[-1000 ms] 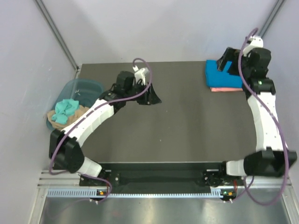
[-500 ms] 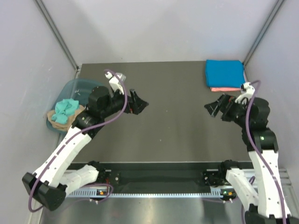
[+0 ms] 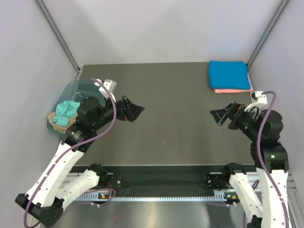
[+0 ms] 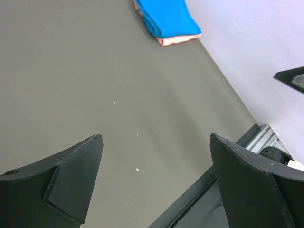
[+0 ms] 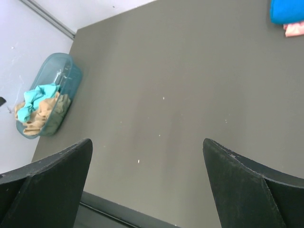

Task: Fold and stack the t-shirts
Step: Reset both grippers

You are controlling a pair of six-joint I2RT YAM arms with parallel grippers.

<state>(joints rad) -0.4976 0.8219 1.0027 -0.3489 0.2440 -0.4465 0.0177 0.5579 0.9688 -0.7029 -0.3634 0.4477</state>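
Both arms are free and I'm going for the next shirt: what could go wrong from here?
1. The tub sits at the table's left edge right beside the left arm; a swing could knock it.
2. The teal cloth and tan cloth in it lie crumpled together, so the open left gripper may lift both.
3. The blue shirt on the pink shirt lies at the far right corner; a careless placement might shove the stack off.

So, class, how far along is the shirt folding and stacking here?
Done: the blue shirt lies folded on the pink shirt at the far right corner. In hand: nothing, the left claw and right claw hang open, empty. Left: perhaps the crumpled cloths in the tub.
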